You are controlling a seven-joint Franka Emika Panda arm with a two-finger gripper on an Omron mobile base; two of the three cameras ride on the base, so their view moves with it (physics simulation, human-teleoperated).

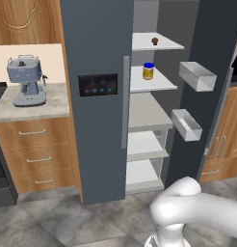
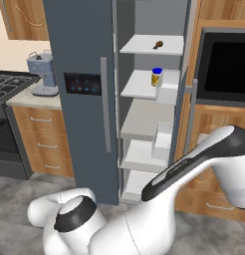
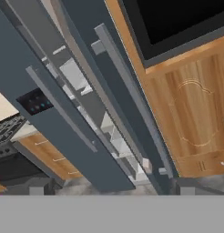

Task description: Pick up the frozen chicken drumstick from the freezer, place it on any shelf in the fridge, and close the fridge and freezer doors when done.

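Drumstick (image 1: 154, 41) lies on the top shelf (image 1: 161, 46) of the open compartment, above the yellow jar (image 1: 148, 71); the open, empty gripper sits far lower, outside the door (image 3: 127, 95).

Bent at the elbow, forearm raised toward the fridge door (image 2: 186, 99); hand rolled sideways beside that door's handle (image 3: 127, 91), jaws wide apart.

Drumstick (image 1: 154, 41) — tiny dark lump, shape too small to tell
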